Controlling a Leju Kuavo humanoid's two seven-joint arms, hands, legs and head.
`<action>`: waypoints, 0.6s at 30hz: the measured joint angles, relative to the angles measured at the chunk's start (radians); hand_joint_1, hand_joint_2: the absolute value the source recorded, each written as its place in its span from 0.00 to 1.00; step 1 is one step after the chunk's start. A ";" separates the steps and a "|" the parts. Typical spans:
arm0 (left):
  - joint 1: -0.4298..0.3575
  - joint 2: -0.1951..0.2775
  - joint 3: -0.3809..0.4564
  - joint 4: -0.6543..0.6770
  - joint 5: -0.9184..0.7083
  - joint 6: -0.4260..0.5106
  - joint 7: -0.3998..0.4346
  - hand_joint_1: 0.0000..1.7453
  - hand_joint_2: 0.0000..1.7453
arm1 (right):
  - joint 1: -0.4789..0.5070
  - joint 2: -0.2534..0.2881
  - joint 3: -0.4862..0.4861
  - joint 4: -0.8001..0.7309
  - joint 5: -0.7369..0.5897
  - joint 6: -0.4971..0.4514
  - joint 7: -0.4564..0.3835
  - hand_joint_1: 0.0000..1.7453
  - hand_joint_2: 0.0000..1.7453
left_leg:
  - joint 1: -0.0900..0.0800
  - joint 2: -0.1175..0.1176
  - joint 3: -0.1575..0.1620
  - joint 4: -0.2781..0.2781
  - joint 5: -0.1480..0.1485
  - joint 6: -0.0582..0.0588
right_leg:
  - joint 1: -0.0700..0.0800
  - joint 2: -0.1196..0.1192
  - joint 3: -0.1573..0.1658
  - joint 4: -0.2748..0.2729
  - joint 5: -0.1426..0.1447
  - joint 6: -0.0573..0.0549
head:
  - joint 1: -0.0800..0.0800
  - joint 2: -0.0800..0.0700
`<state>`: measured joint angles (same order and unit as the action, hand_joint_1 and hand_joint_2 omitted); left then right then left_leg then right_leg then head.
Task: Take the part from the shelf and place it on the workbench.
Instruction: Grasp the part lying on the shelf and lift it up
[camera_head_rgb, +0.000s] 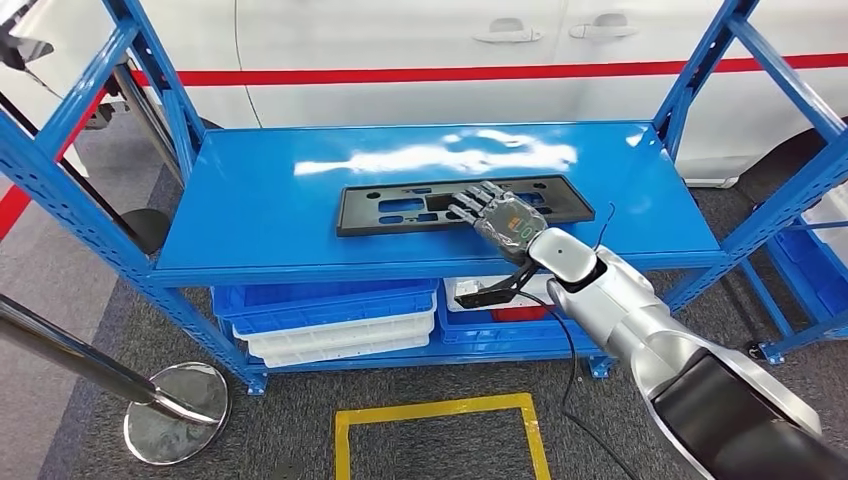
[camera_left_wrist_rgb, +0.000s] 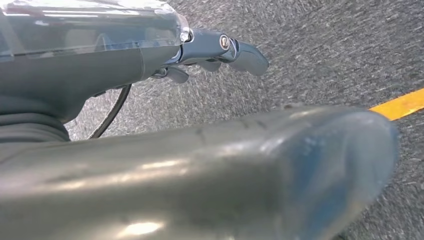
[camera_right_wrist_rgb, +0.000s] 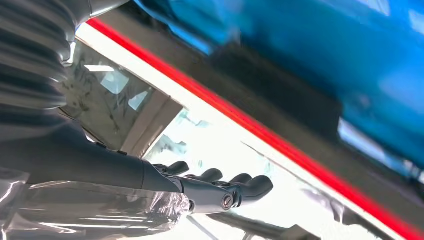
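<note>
Reaching over part (camera_head_rgb: 452, 205): right hand (camera_head_rgb: 492, 214) hovers flat above its right half, fingers spread, nothing gripped. Risk: flat, thin part offers no edge to grab; hand may push it along glossy shelf (camera_head_rgb: 250, 200) or lift one end and drop it. Part: long black plastic frame with cutouts, centre frame. Left hand (camera_left_wrist_rgb: 210, 55) over floor, grip unclear.

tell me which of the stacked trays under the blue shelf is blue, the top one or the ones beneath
The top tray is blue. The trays beneath it are white, stacked on the rack's lower level under the blue shelf.
</note>
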<state>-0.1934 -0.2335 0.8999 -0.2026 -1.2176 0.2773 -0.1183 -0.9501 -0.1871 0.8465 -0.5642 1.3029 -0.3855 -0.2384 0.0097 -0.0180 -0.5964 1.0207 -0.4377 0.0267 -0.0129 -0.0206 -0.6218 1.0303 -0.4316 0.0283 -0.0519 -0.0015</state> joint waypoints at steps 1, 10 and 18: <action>-0.001 0.000 0.000 0.000 -0.001 0.000 0.000 0.00 0.00 | -0.005 0.004 -0.005 0.000 -0.005 -0.002 0.002 0.00 1.00 | 0.002 0.000 0.000 -0.004 0.004 0.006 | -0.002 0.002 -0.012 0.028 -0.020 0.004 | 0.000 0.000; -0.007 -0.004 -0.002 0.000 -0.009 -0.005 0.002 0.00 0.00 | -0.030 0.036 -0.016 0.013 -0.003 0.000 0.016 0.00 1.00 | 0.001 -0.008 -0.006 0.000 0.006 0.004 | 0.000 0.006 0.000 0.054 -0.012 -0.005 | 0.000 0.000; -0.016 -0.010 -0.005 0.000 -0.019 -0.008 0.011 0.00 0.00 | -0.031 0.034 -0.004 0.054 0.022 0.003 0.044 0.00 1.00 | -0.002 -0.001 -0.078 0.133 -0.073 -0.036 | 0.002 -0.013 0.029 -0.024 -0.007 -0.040 | 0.000 0.000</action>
<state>-0.2091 -0.2437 0.8951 -0.2026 -1.2362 0.2690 -0.1072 -0.9812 -0.1530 0.8430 -0.5105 1.3253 -0.3828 -0.1943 0.0074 -0.0190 -0.6741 1.1536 -0.5103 -0.0095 -0.0104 -0.0332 -0.5933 1.0065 -0.4386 -0.0119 -0.0519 -0.0015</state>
